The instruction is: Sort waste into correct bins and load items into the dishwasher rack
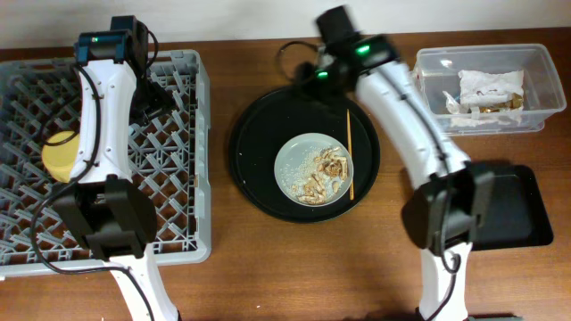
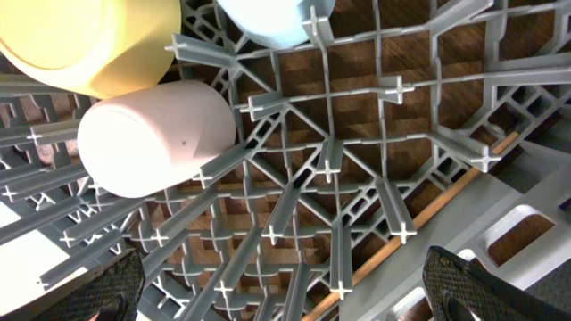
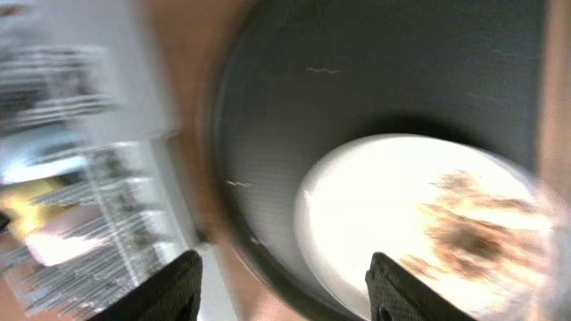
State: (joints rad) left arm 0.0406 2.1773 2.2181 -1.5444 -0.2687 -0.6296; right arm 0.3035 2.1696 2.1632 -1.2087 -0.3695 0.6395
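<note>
The grey dishwasher rack holds the yellow bowl. The left wrist view shows the yellow bowl, pink cup, light blue cup and one wooden chopstick in the rack. My left gripper is open and empty above it. The grey plate with food scraps sits on the round black tray, a chopstick beside it. My right gripper is open above the tray's far rim; the plate is blurred.
The clear tub at the back right holds white napkins with a wrapper. The flat black rectangular tray lies at the right under my right arm. Bare wooden table shows between the rack and the round tray.
</note>
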